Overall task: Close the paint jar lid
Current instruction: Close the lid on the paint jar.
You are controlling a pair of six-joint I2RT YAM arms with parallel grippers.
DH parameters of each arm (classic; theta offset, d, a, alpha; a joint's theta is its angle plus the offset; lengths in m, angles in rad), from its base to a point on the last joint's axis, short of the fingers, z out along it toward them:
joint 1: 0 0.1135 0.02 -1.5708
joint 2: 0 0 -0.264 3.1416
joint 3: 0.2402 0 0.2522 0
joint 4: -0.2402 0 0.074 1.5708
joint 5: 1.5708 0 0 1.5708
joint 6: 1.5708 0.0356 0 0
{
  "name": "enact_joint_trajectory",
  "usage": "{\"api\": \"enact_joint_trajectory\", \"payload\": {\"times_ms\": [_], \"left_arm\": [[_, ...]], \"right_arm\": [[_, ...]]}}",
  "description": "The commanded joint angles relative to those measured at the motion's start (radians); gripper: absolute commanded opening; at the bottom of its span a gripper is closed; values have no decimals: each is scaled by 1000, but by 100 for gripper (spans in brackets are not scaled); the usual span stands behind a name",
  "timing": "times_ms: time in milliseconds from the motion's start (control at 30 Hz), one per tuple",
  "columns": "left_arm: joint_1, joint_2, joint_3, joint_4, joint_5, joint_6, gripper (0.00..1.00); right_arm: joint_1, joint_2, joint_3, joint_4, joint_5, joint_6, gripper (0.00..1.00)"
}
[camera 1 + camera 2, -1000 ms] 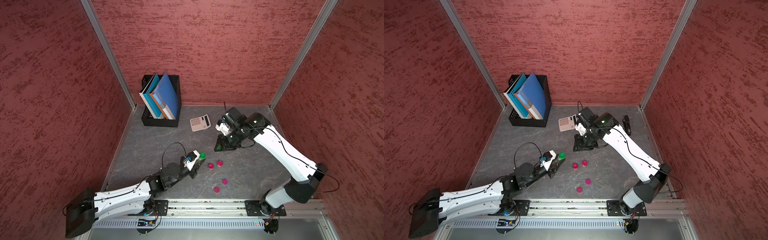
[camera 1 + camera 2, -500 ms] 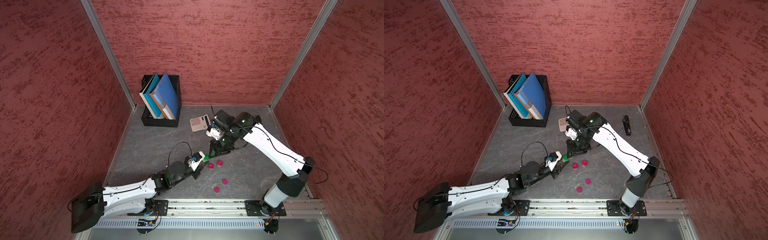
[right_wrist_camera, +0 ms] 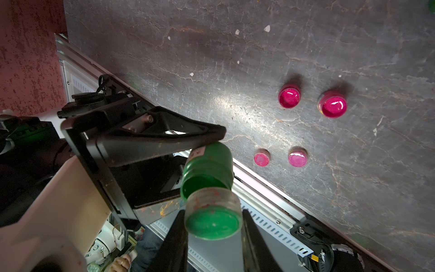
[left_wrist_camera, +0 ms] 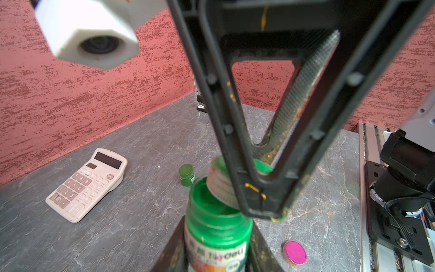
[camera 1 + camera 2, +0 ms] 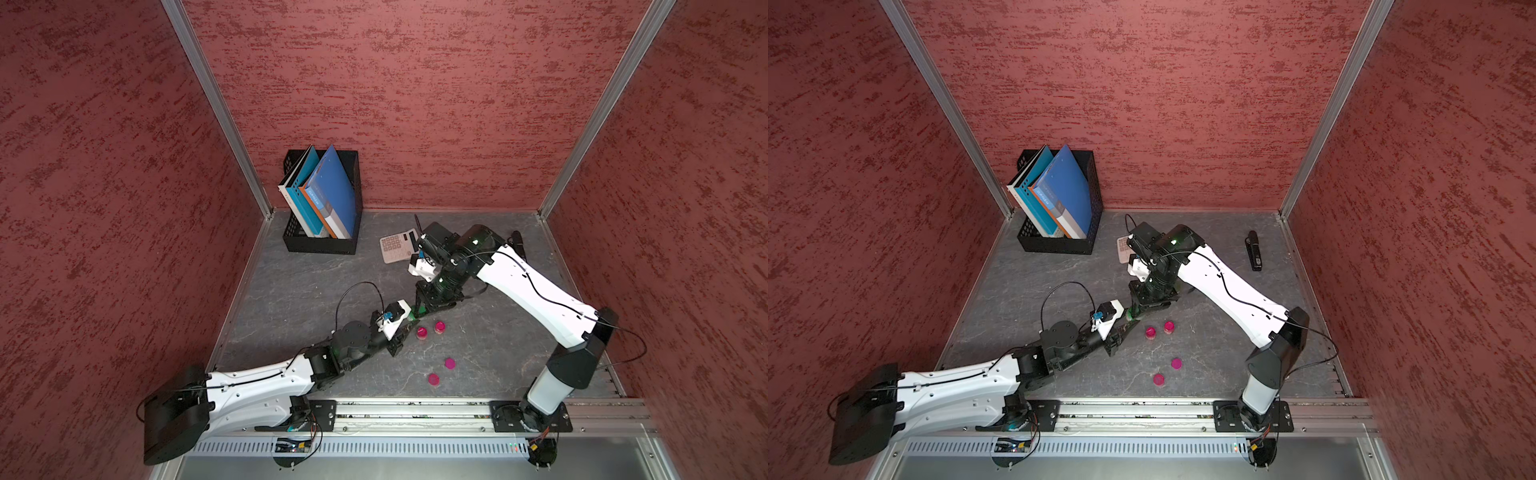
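Left gripper (image 4: 217,245) is clamped on the open green paint jar (image 4: 214,219) near the table (image 5: 291,291) centre. Right gripper (image 3: 213,226) grasps the lid (image 3: 211,207), which sits tilted at the jar mouth, not seated. Two magenta pots (image 5: 422,331) stand just right of the jar. The calculator (image 5: 395,248) lies farther back.

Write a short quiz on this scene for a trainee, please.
1. Fill in: the right gripper holds the ___.
2. What holds the jar? A the left gripper; B the right gripper; C nothing.
3. True or false: the lid is already closed on the jar.

Key
1. lid
2. A
3. False: the lid is tilted at the rim and the jar's mouth shows open.
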Motion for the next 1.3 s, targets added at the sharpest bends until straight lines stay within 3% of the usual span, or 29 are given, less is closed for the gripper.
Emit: {"api": "enact_joint_trajectory", "payload": {"times_ms": [0, 1267], "left_arm": [[3, 0, 28, 25, 20, 5, 24], [-8, 43, 56, 25, 25, -3, 23]], "right_arm": [[5, 13, 8, 8, -3, -11, 30], [28, 65, 33, -39, 33, -23, 31]]}}
